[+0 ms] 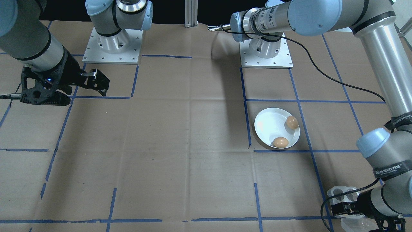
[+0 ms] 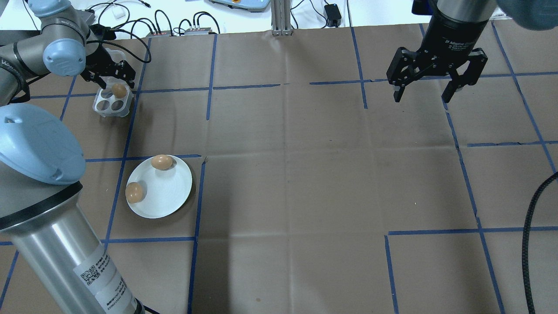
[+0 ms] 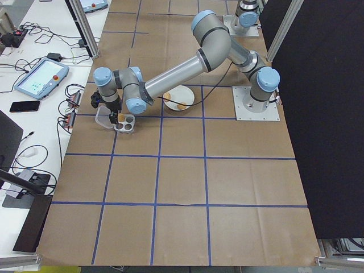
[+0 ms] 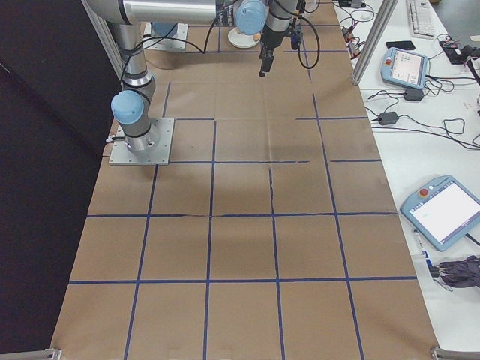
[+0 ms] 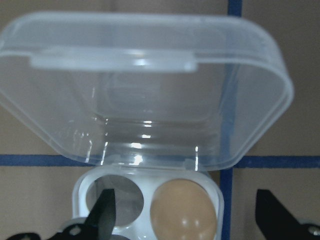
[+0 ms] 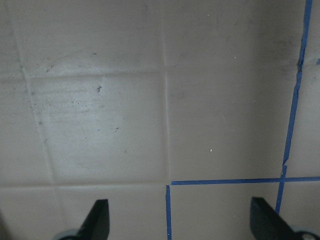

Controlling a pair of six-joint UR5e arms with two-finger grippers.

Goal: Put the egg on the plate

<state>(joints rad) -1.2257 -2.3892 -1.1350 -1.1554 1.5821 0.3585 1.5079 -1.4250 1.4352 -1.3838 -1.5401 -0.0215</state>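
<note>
- Left tool (image 5: 182, 210): spread wide, poised over the egg (image 5: 183, 210) seated in the egg tray (image 2: 112, 101).
- Right tool (image 2: 422, 93): spread, holding nothing.
- Plate (image 2: 162, 194): two eggs carried.

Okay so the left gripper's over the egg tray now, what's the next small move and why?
Probably lower the left gripper a little and close on the egg in the tray. Its fingers are open on either side of that egg, the lid is swung back out of the way, and the plate already holds two eggs with bare space left.
</note>
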